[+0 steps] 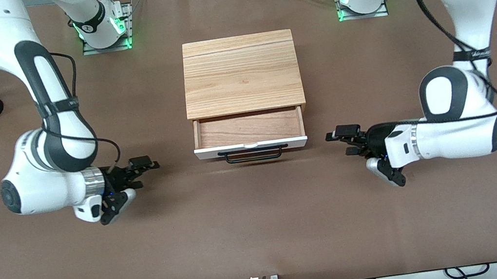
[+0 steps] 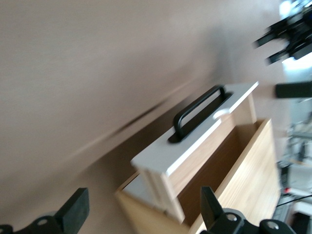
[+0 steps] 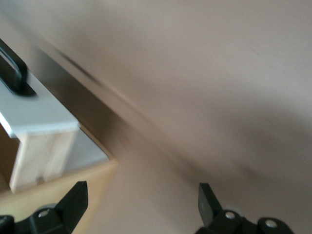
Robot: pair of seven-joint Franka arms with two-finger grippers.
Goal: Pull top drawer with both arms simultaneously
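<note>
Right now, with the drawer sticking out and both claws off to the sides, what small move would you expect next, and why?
Probably none toward it: the top drawer is already pulled out, and the left gripper and right gripper are both open, clear of its black handle. I would expect both arms to back away slightly.

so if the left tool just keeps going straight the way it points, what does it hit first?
Likely the open top drawer's white front panel: the left tool, open, points at its end. Depth is unclear.

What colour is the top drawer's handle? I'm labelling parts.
Black; the handle shows best in the left wrist view.
</note>
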